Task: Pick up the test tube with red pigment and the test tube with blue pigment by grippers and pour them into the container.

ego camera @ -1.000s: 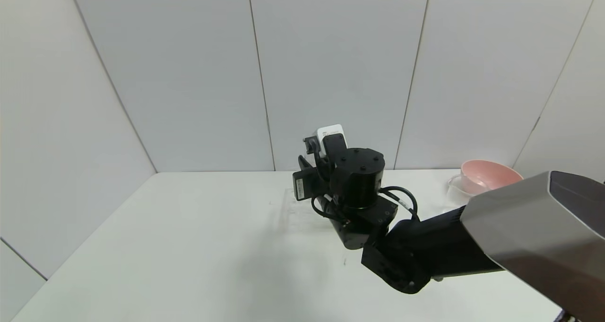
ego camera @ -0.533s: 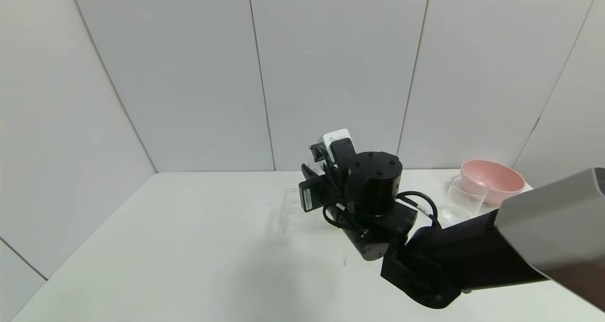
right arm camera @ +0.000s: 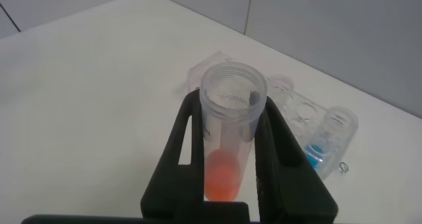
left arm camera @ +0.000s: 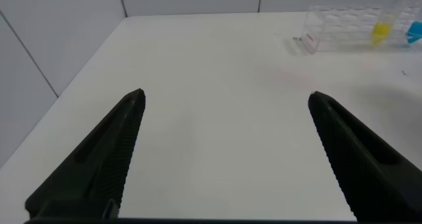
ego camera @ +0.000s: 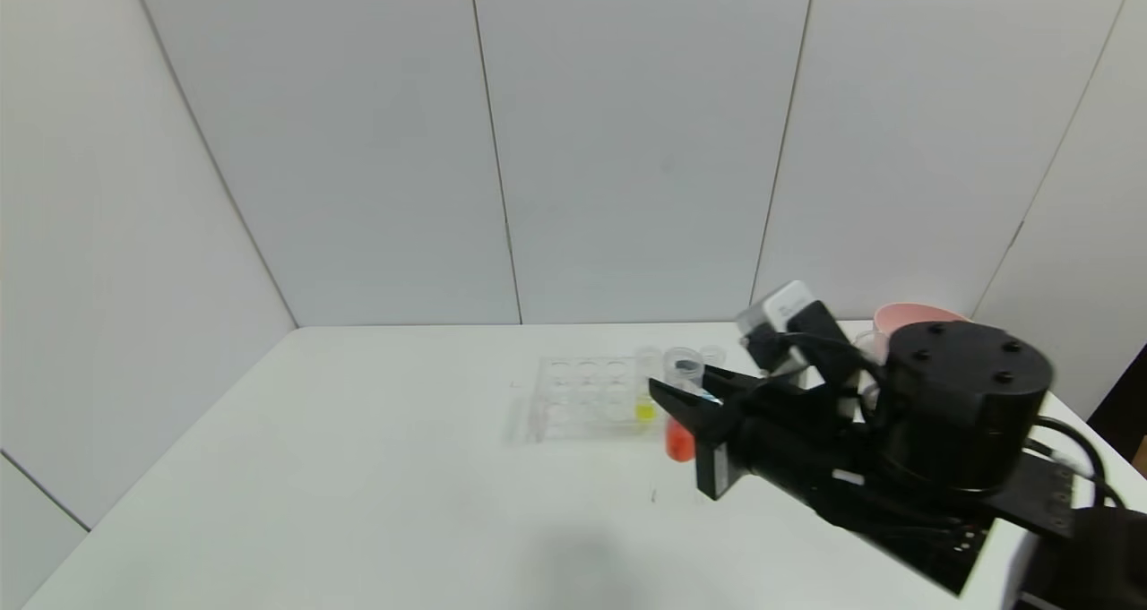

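Right gripper (right arm camera: 231,151) clamped on the test tube with red pigment (right arm camera: 227,128), jaws pressed to both sides of the tube wall, tube upright, open mouth up, red liquid at base. In head view right gripper (ego camera: 694,408) holds it clear of the tube rack (ego camera: 587,395), in front of the rack's right part; container (ego camera: 865,341) is mostly hidden behind the arm near the pink bowl (ego camera: 896,316). Step looks like carry-to-pour: keep tube vertical in transit, tip only once mouth is over the beaker, tilt slowly. Test tube with blue pigment (right arm camera: 330,141) sits in rack, beside yellow tube (ego camera: 645,404). Left gripper (left arm camera: 224,151) wide apart, holding nothing, over bare table (left arm camera: 211,72), well away from rack.
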You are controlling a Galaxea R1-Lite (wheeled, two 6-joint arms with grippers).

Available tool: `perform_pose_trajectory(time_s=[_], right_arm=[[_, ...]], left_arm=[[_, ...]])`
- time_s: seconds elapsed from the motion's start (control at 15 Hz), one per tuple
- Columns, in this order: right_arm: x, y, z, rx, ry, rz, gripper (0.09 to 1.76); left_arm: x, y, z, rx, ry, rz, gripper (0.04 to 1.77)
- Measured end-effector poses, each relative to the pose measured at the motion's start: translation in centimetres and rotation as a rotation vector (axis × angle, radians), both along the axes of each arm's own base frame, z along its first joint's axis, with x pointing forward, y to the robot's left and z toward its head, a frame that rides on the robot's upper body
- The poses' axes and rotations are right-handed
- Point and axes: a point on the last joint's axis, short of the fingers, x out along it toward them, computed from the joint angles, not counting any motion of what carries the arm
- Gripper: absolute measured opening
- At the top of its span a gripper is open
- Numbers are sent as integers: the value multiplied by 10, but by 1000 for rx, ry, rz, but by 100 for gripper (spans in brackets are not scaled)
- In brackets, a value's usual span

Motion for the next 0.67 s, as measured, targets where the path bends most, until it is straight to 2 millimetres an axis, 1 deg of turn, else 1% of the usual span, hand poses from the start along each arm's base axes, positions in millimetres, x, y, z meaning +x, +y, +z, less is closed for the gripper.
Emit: perform_pose_trajectory(time_s=[0.27,0.47,0.67], right_arm=[[-8,-88,10,32,-3,-45,50],[-11,-151,9,49,5,-107,50],[-18,-199,8,67,11,-157,50]], left_arm=[[0,0,0,0,0,0,176],[0,0,0,0,0,0,176],[0,0,0,0,0,0,176]])
